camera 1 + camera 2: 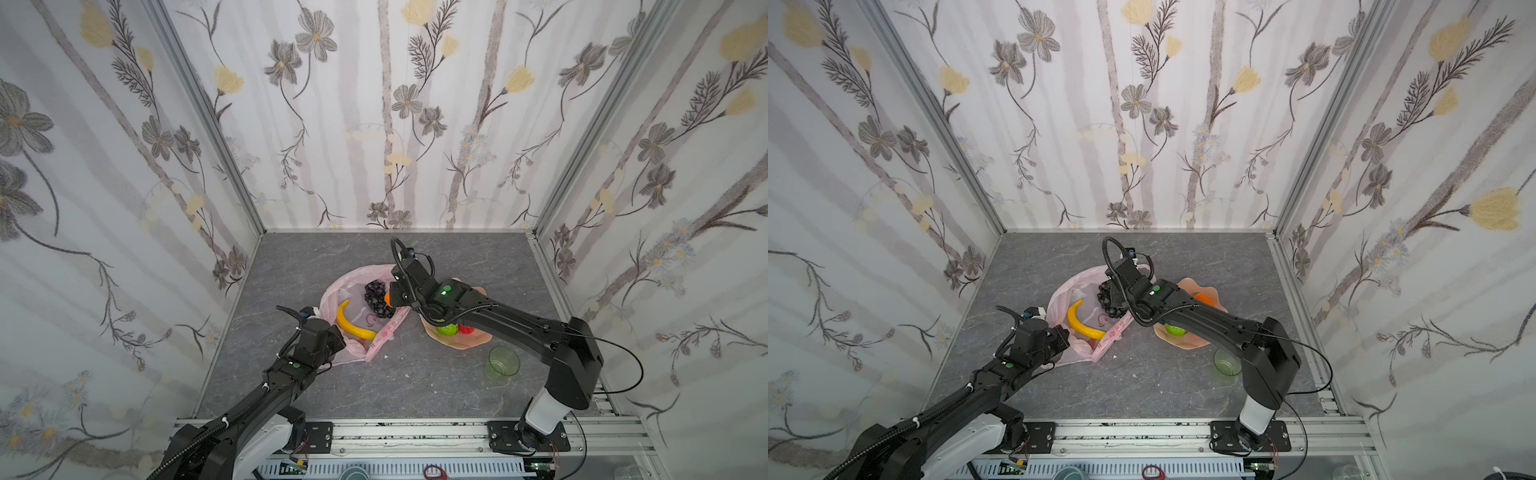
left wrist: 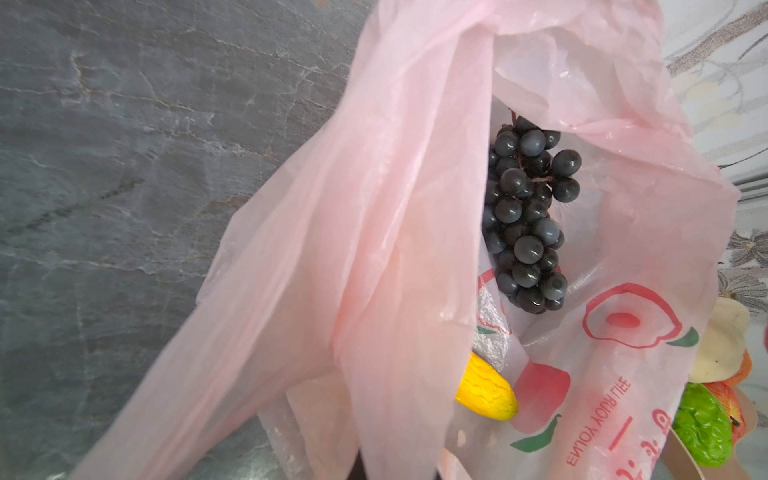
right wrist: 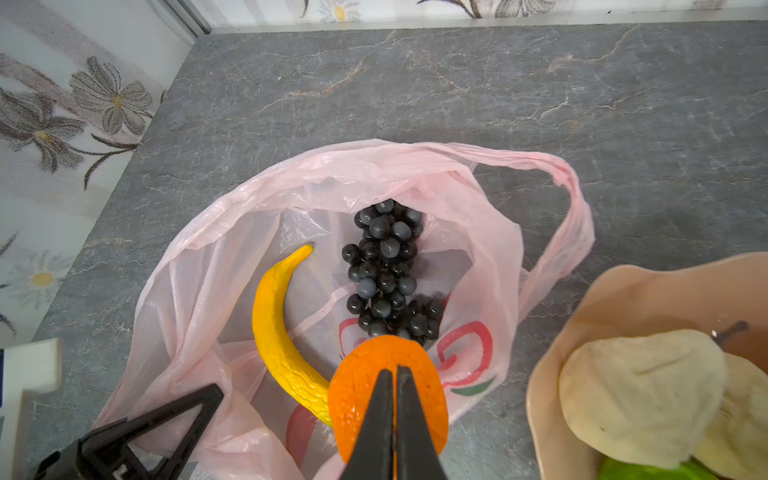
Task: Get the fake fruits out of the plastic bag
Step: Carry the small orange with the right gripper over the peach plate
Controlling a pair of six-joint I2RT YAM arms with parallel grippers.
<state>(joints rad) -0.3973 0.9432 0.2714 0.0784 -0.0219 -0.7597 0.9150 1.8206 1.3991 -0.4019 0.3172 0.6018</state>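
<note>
1. Right fingers (image 3: 380, 409) sit closest to the lens, pinched shut on one orange (image 3: 357, 386) above the bag's (image 3: 490, 266) printed side.
2. Your count:
   - two oranges, the held one and a second orange (image 1: 1204, 298)
   - one banana (image 3: 274, 328)
   - one bunch of grapes (image 3: 386, 270)
   - one green fruit (image 1: 446, 329)
   - one apple (image 1: 466, 329)
   - two beige pieces (image 3: 640, 395)
   - one plate (image 3: 631, 291)
   - one cup (image 1: 503, 363)
3. Your right arm reaches across the plate, with its wrist bent down over the bag's right edge. Your left arm stretches forward. The left fingers (image 3: 205, 397) are closed on the bag's near-left rim and hold the film up off the counter (image 1: 415, 386).
4. Inside the open bag you have the banana and the grapes, lying apart.
5. On the plate you have the second orange, the green fruit, the apple and both beige pieces. The cup stands upright on the counter near the plate.
</note>
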